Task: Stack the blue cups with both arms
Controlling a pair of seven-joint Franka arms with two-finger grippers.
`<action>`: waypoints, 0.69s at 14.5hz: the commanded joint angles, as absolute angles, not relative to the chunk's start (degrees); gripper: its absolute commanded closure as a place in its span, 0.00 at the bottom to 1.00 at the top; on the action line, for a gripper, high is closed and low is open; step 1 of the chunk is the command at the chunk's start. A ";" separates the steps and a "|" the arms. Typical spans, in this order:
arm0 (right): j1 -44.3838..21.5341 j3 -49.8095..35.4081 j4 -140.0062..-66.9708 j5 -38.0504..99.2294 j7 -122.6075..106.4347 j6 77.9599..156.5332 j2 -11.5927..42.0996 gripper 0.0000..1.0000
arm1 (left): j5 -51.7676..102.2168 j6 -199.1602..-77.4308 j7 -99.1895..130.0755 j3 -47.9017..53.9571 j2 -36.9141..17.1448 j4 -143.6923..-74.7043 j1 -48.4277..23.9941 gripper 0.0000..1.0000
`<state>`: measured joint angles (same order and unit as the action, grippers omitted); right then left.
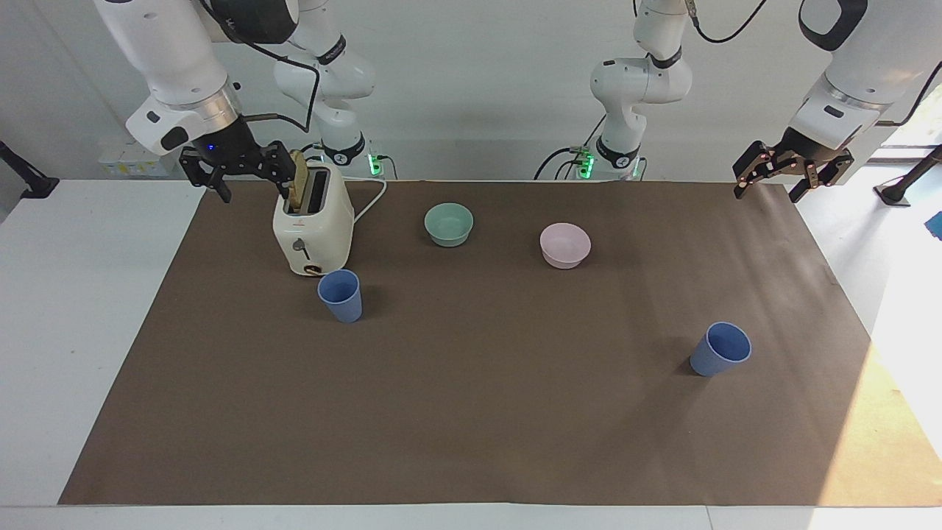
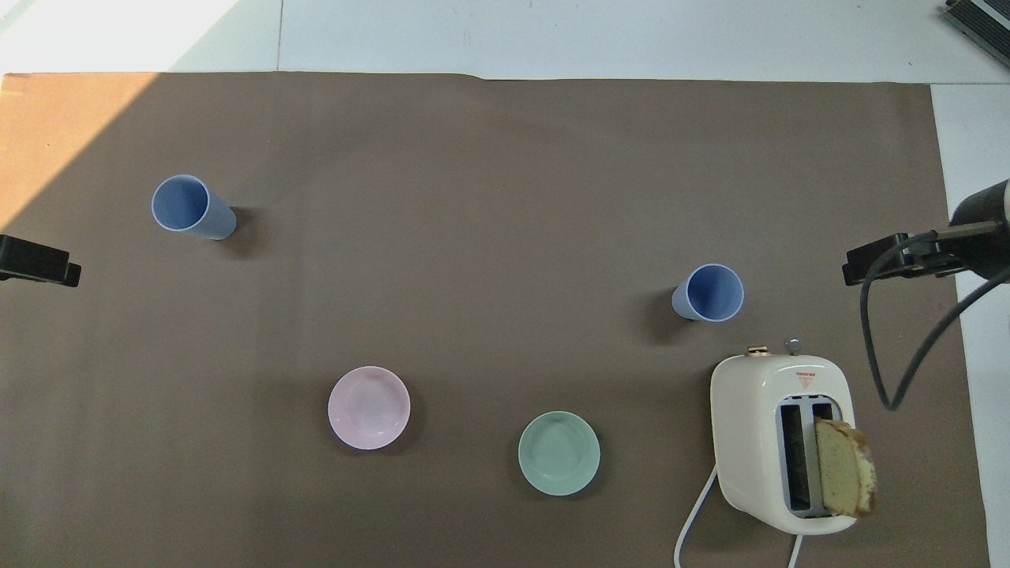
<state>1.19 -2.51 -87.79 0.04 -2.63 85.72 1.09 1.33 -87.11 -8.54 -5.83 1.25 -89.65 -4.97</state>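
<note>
Two blue cups, upright on brown mat (image 1: 471,412), well apart, neither stacked nor held. First blue cup (image 1: 341,295) just beside toaster (image 1: 313,228), farther from the robots than it. Second blue cup (image 1: 720,349) well apart from toaster, toward the left arm's end of the table, farther from the robots than toaster. Right gripper (image 1: 243,173) raised beside toaster's top, at the right arm's end; jaws wide, holding nothing; first cup below it, clear of any contact. Left gripper (image 1: 784,179) raised over mat's edge at the left arm's end, well apart from toaster; jaws wide, holding nothing; second cup well clear of it. Toast slice (image 2: 844,477) upright in toaster slot. Mint-green bowl (image 1: 449,224) near toaster; pale pink bowl (image 1: 565,245) beside green bowl, toward the left arm's end.
</note>
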 commanded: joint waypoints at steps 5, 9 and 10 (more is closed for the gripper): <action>2.02 -2.90 -88.33 1.23 -1.76 86.57 0.70 0.00 | 0.88 -86.75 -7.73 -5.80 2.11 -90.09 -5.36 0.00; 2.02 -2.90 -88.33 1.23 -1.76 86.57 0.70 0.00 | 0.88 -86.66 -8.00 -5.89 2.11 -90.09 -5.36 0.00; 2.11 -2.90 -88.24 1.23 -1.67 86.66 0.79 0.00 | 0.88 -86.66 -8.00 -5.89 2.11 -90.09 -5.27 0.00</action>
<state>1.19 -2.51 -87.79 0.04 -2.63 85.72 1.09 1.33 -87.11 -8.49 -5.70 1.27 -89.65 -4.97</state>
